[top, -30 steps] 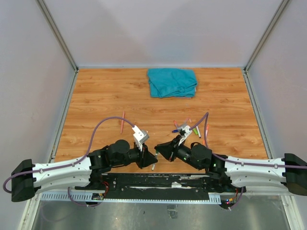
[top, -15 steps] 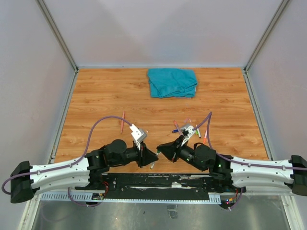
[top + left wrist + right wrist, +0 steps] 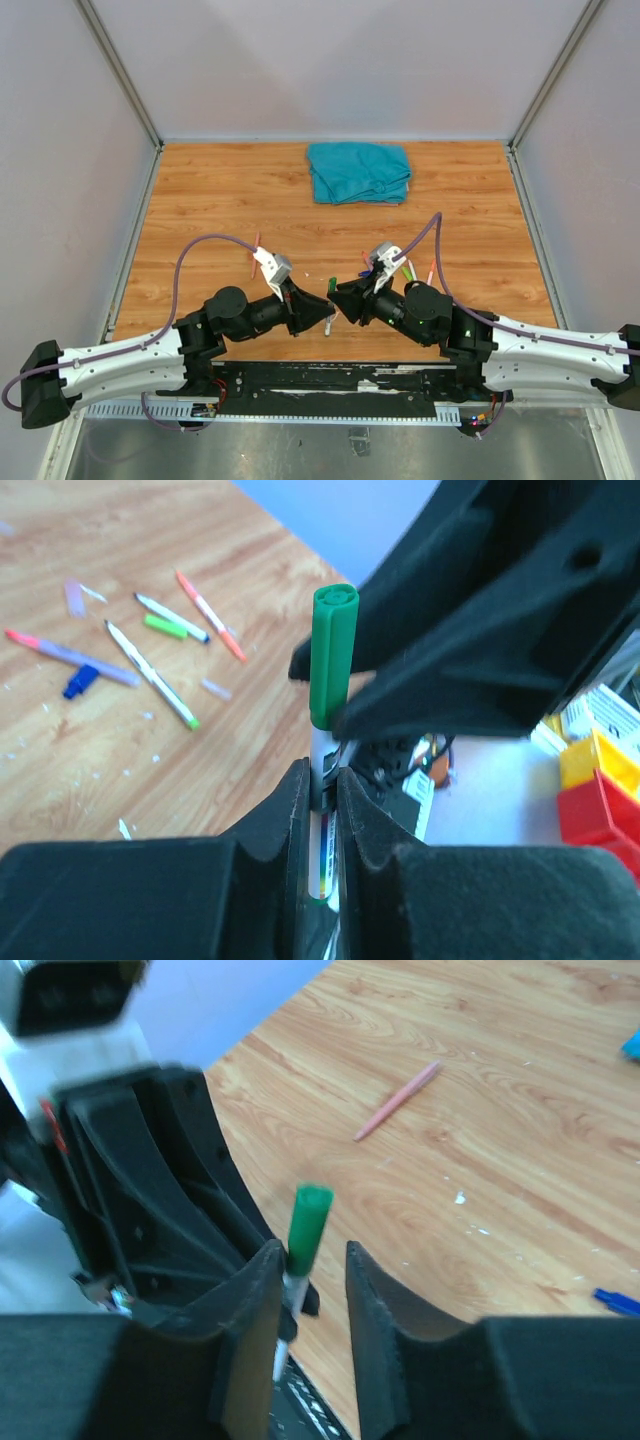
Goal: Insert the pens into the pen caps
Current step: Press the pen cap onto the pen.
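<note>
1. Left gripper (image 3: 322, 776) clamps a white pen (image 3: 320, 748) upright; a green cap (image 3: 333, 655) sits on the pen's tip, just above the gripper.
2. Right gripper (image 3: 312, 1252) is open, straddling the cap.
3. Left arm (image 3: 150, 352) and right arm (image 3: 530, 345) angle inward, with the grippers tip to tip.

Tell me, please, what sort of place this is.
Probably a robotics lab test cell: a wood-grain table boxed in by plain pale walls, robot arms bolted at its near edge, and yellow and red bins nearby.
</note>
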